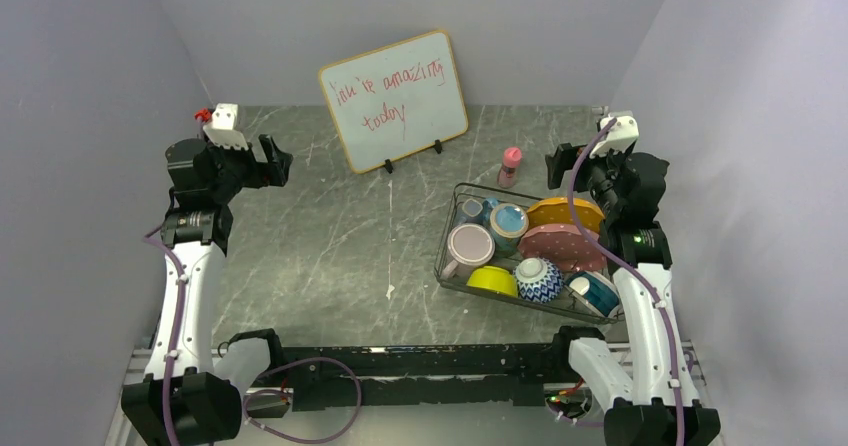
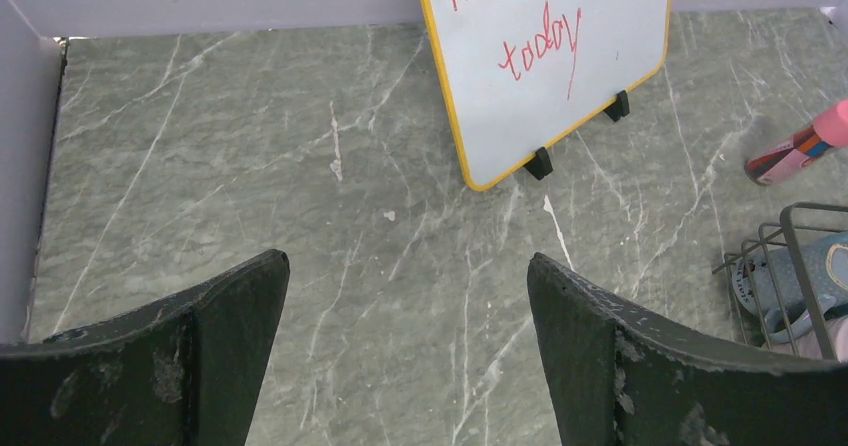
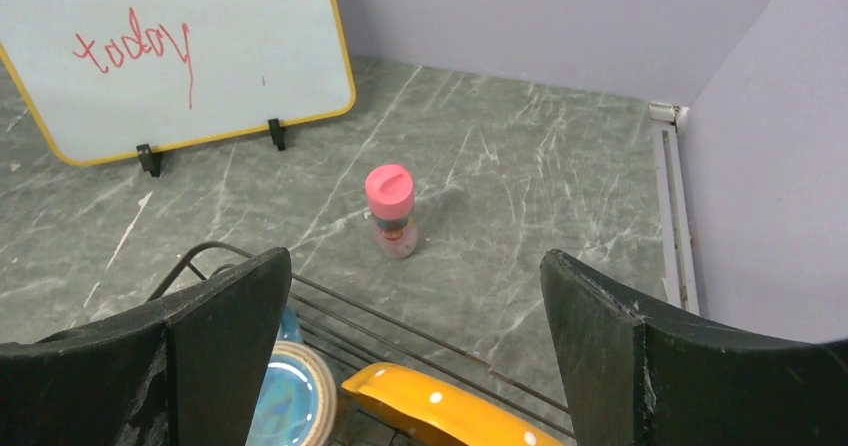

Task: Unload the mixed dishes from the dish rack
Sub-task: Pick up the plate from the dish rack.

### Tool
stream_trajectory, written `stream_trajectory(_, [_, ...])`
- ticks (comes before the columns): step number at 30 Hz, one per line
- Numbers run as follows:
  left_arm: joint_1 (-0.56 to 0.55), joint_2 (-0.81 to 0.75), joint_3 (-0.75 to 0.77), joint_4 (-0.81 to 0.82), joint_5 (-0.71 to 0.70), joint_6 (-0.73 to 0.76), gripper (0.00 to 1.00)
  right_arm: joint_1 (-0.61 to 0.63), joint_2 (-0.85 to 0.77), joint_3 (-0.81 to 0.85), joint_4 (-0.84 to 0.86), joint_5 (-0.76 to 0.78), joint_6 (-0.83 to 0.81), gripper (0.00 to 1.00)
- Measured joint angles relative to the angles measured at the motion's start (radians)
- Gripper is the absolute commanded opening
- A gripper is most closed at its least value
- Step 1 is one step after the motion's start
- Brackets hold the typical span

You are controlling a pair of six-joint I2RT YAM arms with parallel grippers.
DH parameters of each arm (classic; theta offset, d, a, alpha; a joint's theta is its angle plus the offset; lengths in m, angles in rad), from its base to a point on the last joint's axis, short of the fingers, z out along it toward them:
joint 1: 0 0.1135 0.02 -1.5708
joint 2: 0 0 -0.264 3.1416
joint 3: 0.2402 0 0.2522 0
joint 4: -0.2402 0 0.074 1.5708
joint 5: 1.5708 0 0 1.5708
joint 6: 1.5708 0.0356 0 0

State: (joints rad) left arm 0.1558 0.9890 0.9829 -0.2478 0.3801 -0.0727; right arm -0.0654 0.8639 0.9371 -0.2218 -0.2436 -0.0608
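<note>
Grey marbled desk (image 1: 330,246) carrying the dish rack (image 1: 447,236), still fully loaded. The right pincer (image 3: 410,261), spread and empty, hovers above the rack's far edge. The left pincer (image 2: 405,258), likewise spread, hangs well left of it. Unloading appears unstarted; next, lowering onto the orange plate (image 1: 565,211).

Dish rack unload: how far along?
Done: nothing visible; no dish sits on the table outside the dish rack. In hand: nothing; left claw and right claw are both open and empty. Left: orange plate, pink dotted plate, yellow bowl, patterned bowl, lilac mug and the rest, all in the rack.
</note>
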Motion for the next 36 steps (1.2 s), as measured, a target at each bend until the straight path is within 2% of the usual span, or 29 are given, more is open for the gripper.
stream_trajectory(11, [0.001,-0.003,-0.002,0.0,0.006,0.001,0.95,0.0,-0.002,-0.001,-0.002,0.003,-0.008,0.99])
stream_trajectory(15, [0.001,-0.003,-0.002,-0.01,0.048,0.018,0.95,-0.002,-0.003,0.002,-0.021,0.0,-0.043,0.99])
stream_trajectory(21, [0.003,-0.003,-0.002,-0.041,0.185,0.084,0.95,-0.001,0.001,0.125,-0.228,-0.032,-0.259,0.97])
stream_trajectory(28, [0.003,-0.003,-0.002,-0.058,0.248,0.107,0.95,-0.001,0.097,0.335,-0.531,0.031,-0.565,0.91])
stream_trajectory(36, [0.003,-0.003,-0.002,-0.061,0.278,0.113,0.95,-0.001,0.249,0.358,-0.799,0.102,-0.802,0.9])
